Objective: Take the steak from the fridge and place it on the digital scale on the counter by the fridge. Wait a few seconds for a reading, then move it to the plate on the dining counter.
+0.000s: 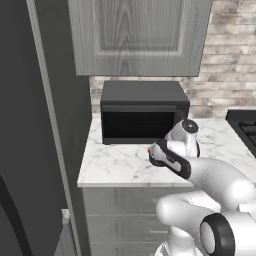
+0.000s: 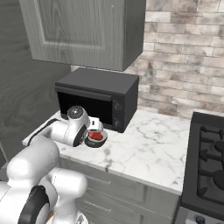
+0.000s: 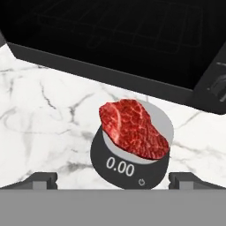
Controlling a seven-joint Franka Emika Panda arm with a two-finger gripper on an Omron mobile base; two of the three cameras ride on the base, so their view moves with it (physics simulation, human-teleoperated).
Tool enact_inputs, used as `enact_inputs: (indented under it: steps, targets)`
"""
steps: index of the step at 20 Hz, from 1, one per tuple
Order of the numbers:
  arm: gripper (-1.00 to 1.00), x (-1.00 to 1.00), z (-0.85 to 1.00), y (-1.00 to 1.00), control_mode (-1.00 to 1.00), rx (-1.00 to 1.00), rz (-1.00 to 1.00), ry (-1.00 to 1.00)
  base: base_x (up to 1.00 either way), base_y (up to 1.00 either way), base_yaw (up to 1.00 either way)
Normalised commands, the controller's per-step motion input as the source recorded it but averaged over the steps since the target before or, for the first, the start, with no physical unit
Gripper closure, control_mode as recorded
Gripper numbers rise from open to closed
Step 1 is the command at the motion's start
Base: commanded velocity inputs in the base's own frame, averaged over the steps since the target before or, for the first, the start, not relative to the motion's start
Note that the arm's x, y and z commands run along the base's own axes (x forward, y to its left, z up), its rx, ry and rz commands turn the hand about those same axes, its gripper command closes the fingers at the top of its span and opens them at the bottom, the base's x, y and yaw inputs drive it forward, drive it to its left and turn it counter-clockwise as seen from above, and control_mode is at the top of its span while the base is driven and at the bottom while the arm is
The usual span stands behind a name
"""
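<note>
**Steak resting on the scale, gripper spread wide above it**

In the hand view, the gripper (image 3: 113, 180) shows its two dark finger tips (image 3: 42, 180) far apart at 7 and 5 o'clock, holding nothing. Between them, the flat red marbled steak (image 3: 132, 128) lies on the round dark grey digital scale (image 3: 128, 170), reading 0.00, on the white grey-veined marble counter (image 3: 39, 119). At 12 o'clock stands the black box microwave (image 3: 119, 39). From the right base view the steak (image 2: 96, 136) seems partly hidden by the wrist.
</note>
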Motion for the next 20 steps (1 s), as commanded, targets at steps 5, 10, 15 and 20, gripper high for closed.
enact_inputs:
  steps: [5, 10, 15, 20]
  targets:
    - [-1.00, 0.21, -0.10, -0.10, -1.00, -0.01, 0.00, 0.07, 0.00, 0.00, 0.00]
    - [-1.00, 0.05, -0.06, -0.19, -1.00, 0.00, 0.02, 0.03, 0.00, 0.00, 0.00]
    - [-1.00, 0.02, -0.08, -0.14, -1.00, 0.00, 0.06, 0.01, 0.00, 0.00, 0.00]
    - [-1.00, 0.02, -0.02, -0.02, -1.00, 0.00, 0.08, 0.00, 0.00, 0.00, 0.00]
